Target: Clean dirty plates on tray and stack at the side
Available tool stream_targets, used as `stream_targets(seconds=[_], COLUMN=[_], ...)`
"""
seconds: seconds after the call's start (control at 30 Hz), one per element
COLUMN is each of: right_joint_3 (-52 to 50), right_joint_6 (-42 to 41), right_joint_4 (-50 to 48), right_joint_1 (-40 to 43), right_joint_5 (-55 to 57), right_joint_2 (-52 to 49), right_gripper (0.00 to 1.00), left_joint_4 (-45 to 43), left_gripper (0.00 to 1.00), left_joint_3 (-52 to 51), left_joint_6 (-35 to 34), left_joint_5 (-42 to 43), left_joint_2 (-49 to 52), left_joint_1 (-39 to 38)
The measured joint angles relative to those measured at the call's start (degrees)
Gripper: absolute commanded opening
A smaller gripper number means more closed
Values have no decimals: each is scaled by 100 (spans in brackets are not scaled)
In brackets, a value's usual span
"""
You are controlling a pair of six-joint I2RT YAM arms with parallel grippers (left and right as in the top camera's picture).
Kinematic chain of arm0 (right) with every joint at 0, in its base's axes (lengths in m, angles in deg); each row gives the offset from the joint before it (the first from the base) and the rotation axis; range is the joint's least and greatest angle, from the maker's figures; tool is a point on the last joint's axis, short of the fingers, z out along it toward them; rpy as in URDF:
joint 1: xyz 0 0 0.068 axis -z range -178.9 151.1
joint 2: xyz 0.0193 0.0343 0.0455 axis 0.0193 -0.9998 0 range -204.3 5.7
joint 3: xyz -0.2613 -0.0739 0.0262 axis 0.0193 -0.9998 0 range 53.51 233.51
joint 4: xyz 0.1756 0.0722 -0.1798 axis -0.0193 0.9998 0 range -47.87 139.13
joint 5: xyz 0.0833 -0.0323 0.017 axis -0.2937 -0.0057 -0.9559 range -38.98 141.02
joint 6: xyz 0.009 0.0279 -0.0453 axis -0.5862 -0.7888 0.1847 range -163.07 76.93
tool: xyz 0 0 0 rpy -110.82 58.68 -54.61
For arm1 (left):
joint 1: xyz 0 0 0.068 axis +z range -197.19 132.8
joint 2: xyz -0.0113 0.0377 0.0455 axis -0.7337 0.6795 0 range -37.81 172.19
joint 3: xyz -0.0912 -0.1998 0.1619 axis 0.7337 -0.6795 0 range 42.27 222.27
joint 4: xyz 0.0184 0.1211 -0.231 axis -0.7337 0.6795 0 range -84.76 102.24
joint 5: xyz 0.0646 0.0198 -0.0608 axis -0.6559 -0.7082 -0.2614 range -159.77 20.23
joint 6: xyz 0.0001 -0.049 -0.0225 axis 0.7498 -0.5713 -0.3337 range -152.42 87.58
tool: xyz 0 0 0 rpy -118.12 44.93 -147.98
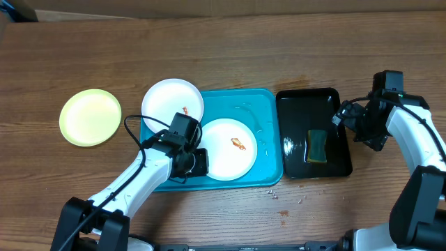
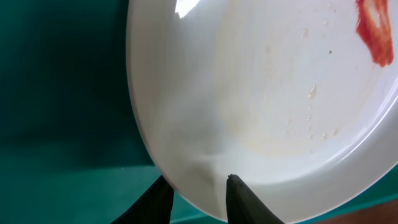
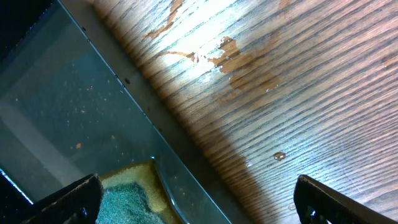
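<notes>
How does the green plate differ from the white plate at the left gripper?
The green plate lies on the table, outside the turquoise tray; the white plate lies inside it. The white plate has an orange smear; the green plate shows none. The left gripper straddles the white plate's rim; nothing touches the green plate. Both are round.

— What lies under everything?
— A wooden table (image 1: 279, 42), mid-brown, with the grain running left to right. It fills the overhead view from edge to edge.
— Any marks on it?
— A darker damp stain (image 1: 301, 81) right of centre, toward the far side. Small pale specks (image 1: 280, 196) are scattered nearer the near edge.
— And the light?
— Even across the wood. In the right wrist view a bright glare (image 3: 199, 56) sits on the stained patch.
— Anything at the edges?
— A dark shape (image 1: 17, 10) in the far left corner; I cannot tell what it is.
</notes>
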Motion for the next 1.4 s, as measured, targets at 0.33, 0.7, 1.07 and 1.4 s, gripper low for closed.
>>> stream_targets(seconds=[0.33,0.7,1.07,1.4], right_joint_3=[0,70,63,-1198], right_joint_6=[2,-15,393,-111], right_joint_4=[0,166,935,-876], right_joint_1=[0,0,-1373,-1952], right_joint_5=[2,-776,-529,968], right_joint_2=[-2,2,623,621], right_gripper=[100,99,97,97], left_joint_4=[-72,-210,-350,-354], left_gripper=[37,38,39,40], left_joint_3=[-2,-11,-15,-17], left_joint_6=[-236,-664,-699,-699], left_joint_5=[-302,-542,-627,-706], left_joint_2=[0,2,55,59], left_joint_1=[-9,-48,-48,-48])
